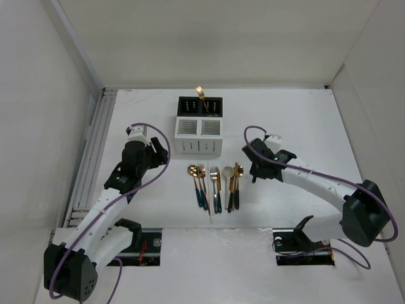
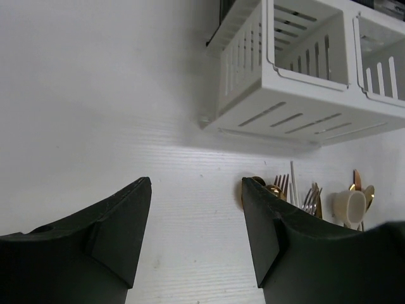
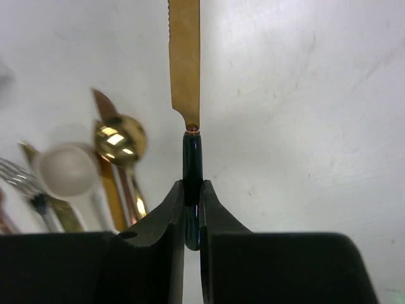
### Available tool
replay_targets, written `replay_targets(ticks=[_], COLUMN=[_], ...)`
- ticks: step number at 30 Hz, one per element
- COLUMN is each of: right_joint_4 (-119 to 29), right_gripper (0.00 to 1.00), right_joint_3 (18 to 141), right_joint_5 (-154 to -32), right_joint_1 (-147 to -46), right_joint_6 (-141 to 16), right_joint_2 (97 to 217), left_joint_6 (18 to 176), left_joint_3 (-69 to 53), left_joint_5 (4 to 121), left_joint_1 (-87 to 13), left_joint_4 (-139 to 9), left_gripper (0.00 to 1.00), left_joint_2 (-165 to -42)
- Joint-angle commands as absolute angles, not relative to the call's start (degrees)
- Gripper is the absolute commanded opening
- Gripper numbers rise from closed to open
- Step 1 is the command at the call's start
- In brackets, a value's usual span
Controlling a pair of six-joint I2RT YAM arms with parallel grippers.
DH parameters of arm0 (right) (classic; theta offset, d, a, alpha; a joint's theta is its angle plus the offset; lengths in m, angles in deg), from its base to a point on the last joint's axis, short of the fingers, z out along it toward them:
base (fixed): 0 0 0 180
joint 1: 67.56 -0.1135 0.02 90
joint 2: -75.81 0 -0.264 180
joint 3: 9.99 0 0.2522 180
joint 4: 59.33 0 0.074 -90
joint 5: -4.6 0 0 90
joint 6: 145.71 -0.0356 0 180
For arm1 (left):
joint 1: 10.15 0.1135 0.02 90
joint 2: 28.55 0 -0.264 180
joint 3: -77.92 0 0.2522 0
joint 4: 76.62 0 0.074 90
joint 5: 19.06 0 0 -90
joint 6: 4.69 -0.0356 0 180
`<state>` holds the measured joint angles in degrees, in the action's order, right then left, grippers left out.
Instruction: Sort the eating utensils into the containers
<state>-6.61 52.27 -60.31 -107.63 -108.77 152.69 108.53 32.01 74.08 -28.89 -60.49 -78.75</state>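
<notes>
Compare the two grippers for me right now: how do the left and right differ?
The left gripper is open, its fingers wide apart; the right gripper is shut. The left holds nothing, while the right pinches a knife by its dark handle, gold blade pointing ahead. The left faces the white holder; the right faces the table beside the loose utensils. Both have black fingers.
</notes>
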Motion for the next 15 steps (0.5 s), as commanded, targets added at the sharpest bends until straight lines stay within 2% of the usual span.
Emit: replay_targets(ticks=[1,3,6,8,10,15], right_joint_4=[-8.10,-14.33,-32.95,-43.39,-47.83,-55.39], right_gripper=[0.00,0.00,0.00,0.00,0.00,0.00], right_joint_3=[58.96,61.60,64.76,69.66,74.24,88.74], right_joint_5=[-50.17,-49.54,-51.29,-54.70,-57.78,-68.49], right_joint_1=[-107.55,-107.55,-107.55,-107.55,-107.55,-107.03], right_joint_6=[-103.02,-92.96,-81.32,-72.17,-65.25,-58.35], right_joint_2=[149.82,147.89,147.88,151.11,157.41,171.85], left_joint_6=[107.29,106.76,106.14,104.91,104.39,104.38], left_joint_3=[31.81,31.81,31.29,31.28,31.28,31.81], left_joint_5=[74.72,74.72,75.34,75.34,75.86,75.87], left_joint_1=[-26.50,-25.97,-24.47,-23.07,-22.19,-19.20], left_joint_4=[-62.60,-62.60,-62.60,-63.12,-63.12,-63.12], left_gripper=[0.56,0.56,0.56,0.57,0.57,0.57], left_joint_2=[-76.81,-76.81,-76.81,-76.28,-75.75,-74.17])
